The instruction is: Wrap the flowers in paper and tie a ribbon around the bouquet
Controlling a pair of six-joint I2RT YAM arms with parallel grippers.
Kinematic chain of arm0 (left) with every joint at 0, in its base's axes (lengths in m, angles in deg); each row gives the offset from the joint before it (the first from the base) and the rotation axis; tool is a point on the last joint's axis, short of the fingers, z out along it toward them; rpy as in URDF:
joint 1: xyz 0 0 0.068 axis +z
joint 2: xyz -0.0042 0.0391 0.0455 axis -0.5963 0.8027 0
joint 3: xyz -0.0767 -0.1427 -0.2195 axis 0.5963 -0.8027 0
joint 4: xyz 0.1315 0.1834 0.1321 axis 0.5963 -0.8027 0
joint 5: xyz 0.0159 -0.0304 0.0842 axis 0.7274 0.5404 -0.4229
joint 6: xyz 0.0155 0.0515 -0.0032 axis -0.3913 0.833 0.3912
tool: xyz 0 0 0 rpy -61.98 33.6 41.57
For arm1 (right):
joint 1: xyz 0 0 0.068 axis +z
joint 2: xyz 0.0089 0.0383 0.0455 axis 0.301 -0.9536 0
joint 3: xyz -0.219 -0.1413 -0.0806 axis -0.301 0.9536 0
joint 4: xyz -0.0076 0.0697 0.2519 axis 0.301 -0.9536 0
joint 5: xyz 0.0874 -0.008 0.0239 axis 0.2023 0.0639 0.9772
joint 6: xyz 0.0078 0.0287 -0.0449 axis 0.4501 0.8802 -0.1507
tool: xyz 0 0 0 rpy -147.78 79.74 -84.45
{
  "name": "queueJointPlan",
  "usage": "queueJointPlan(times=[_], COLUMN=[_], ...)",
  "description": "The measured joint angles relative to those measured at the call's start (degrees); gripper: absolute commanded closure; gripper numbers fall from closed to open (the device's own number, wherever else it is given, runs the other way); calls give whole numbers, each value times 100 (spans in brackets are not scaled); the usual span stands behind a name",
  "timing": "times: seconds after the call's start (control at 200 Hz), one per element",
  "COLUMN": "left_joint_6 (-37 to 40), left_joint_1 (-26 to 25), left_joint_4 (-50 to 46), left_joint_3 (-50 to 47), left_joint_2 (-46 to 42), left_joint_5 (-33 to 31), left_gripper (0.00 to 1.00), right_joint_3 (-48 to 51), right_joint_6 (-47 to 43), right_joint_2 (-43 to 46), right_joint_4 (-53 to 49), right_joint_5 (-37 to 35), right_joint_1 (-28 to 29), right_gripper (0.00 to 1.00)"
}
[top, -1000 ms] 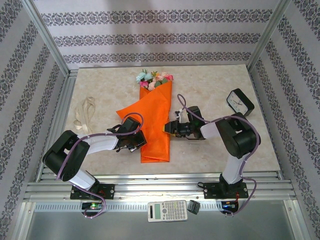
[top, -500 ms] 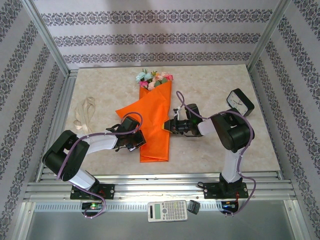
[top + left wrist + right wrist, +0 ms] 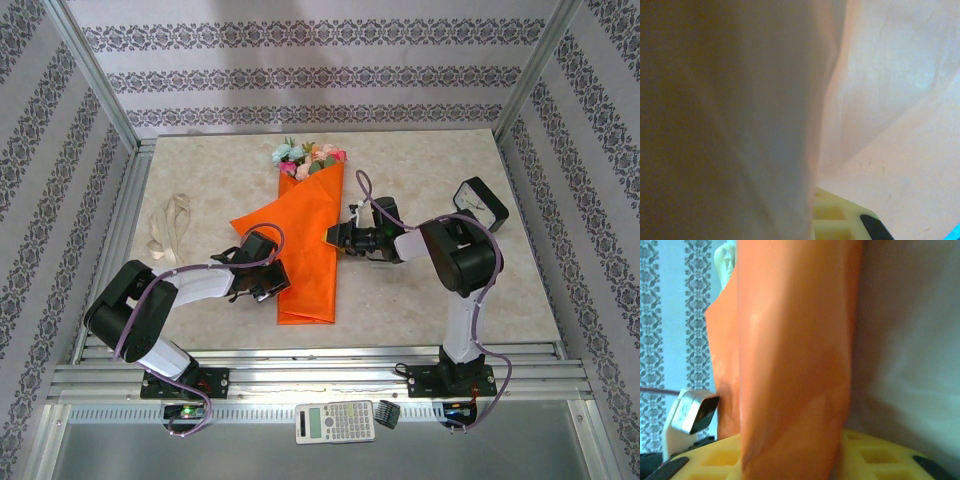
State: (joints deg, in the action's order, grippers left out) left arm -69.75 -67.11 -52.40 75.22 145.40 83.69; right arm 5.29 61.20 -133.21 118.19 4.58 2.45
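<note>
The bouquet (image 3: 312, 235) lies flat mid-bench (image 3: 430, 160), the flowers (image 3: 308, 160) showing at its far end and a flap of its orange paper (image 3: 262, 215) sticking out to the left. The left hand (image 3: 275, 288) is closed tight at the paper's near left edge. I cannot tell whether it pinches the sheet. The right hand (image 3: 336, 238) meets the right edge, its jaws partly open. The ribbon (image 3: 168, 225) lies well apart, far left.

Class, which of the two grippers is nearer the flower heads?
The right gripper, at the bouquet's right edge about midway up. The left gripper sits lower, toward the narrow end, farther from the flowers.
</note>
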Motion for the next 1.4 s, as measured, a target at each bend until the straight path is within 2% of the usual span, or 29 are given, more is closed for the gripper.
queueJointPlan(times=[0.05, 0.105, 0.145, 0.19, 0.23, 0.275, 0.345, 0.5, 0.539, 0.609, 0.699, 0.764, 0.794, 0.814, 0.844, 0.874, 0.904, 0.974, 1.064, 1.159, 1.204, 1.349, 1.399], left_joint_6=[13, 22, 39, 48, 68, 87, 114, 131, 133, 144, 146, 149, 146, 146, 149, 149, 149, 149, 149, 149, 149, 149, 149], left_joint_1=[15, 22, 24, 24, 26, 52, 90, 105, 105, 105, 105, 105, 105, 105, 105, 105, 105, 105, 105, 105, 105, 105, 105], left_joint_4=[-2, -2, -2, -4, -22, -50, -103, -125, -125, -125, -125, -125, -125, -125, -125, -122, -122, -122, -122, -122, -120, -118, -118], left_joint_3=[0, 0, 0, 0, 0, -7, -7, -11, -11, -11, -11, -11, -11, -11, -13, -15, -15, -15, -15, -17, -22, -26, -26], left_joint_2=[0, -11, -17, -26, -39, -55, -74, -81, -81, -81, -81, -81, -81, -81, -81, -81, -81, -81, -85, -87, -87, -92, -92], left_joint_5=[20, 26, 28, 33, 20, 13, 13, 17, 17, 17, 17, 17, 17, 17, 17, 17, 17, 17, 17, 17, 17, 17, 17], left_gripper=[100, 100, 100, 100, 100, 100, 100, 100, 100, 100, 100, 100, 100, 100, 100, 100, 100, 100, 100, 100, 100, 100, 100], right_joint_3=[-17, -15, -15, -15, -15, -28, -96, -356, -428, -549, -608, -614, -625, -632, -643, -660, -688, -844, -1110, -1353, -1449, -1563, -1602], right_joint_6=[-13, 26, 24, 35, 48, 59, 63, 70, 79, 98, 111, 111, 109, 109, 107, 105, 125, 105, 101, 153, 160, 260, 267], right_joint_2=[-37, -46, -46, -44, -44, -15, 20, -146, -219, -354, -431, -431, -431, -431, -428, -428, -424, -376, -415, -518, -599, -791, -817], right_joint_4=[13, 20, 26, 26, 33, 72, 66, 20, 7, 0, -31, -87, -114, -133, -157, -175, -177, -223, -260, -282, -286, -404, -442], right_joint_5=[-50, -98, -109, -140, -149, -31, -24, -197, -219, -291, -343, -369, -378, -385, -391, -442, -363, -391, -525, -629, -649, -715, -732], right_joint_1=[-2, -13, -28, -52, -79, -107, -90, -144, -151, -162, -173, -175, -175, -175, -175, -177, -197, -195, -293, -422, -461, -487, -487], right_gripper=[85, 85, 79, 62, 52, 48, 47, 59, 66, 89, 100, 98, 89, 77, 65, 58, 56, 56, 66, 92, 100, 100, 84])
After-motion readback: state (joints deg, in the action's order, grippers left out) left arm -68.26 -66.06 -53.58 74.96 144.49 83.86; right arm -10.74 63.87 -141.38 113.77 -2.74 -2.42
